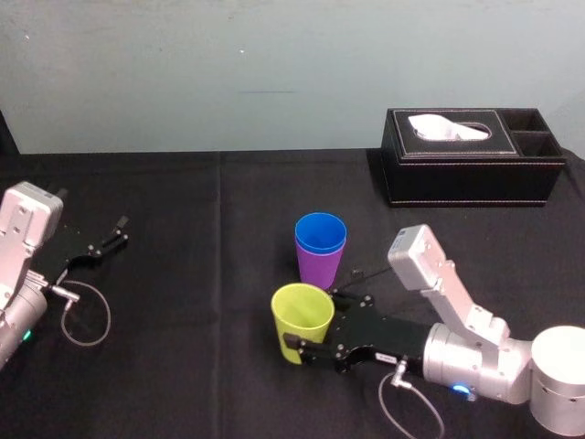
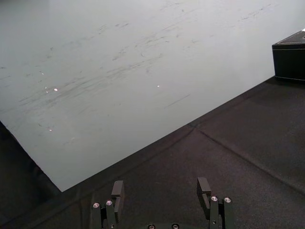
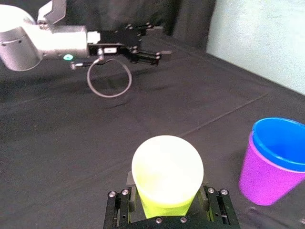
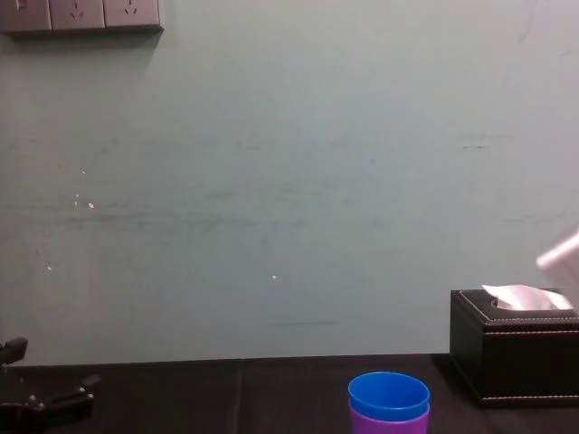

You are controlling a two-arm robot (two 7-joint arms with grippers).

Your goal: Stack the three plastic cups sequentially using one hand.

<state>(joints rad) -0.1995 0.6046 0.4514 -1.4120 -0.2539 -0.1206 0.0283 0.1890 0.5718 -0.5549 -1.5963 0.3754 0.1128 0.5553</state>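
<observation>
- Head view: the right gripper [image 1: 313,322] is clamped on the yellow-green cup [image 1: 302,306], one finger on each side of its wall, with the cup mouth up. The blue cup [image 1: 320,233] sits nested in the purple cup [image 1: 319,265], upright on the surface [image 1: 201,366]. This pair stands just beyond the held cup and slightly to the robot's right. In my judgement the move ahead is a lift, a short carry forward and a lowering into the blue mouth. The left gripper [image 1: 117,232] is parked well apart at the left.
- Left wrist view: the left gripper [image 2: 161,191] has its fingers apart and holds nothing.
- Right wrist view: the yellow-green cup [image 3: 167,174] sits between the right gripper's fingers [image 3: 205,194]. The blue rim [image 3: 281,143] is near and open.
- Chest view: the blue cup [image 4: 389,395] stands in the purple cup [image 4: 389,422], near the tissue box [image 4: 516,357].
</observation>
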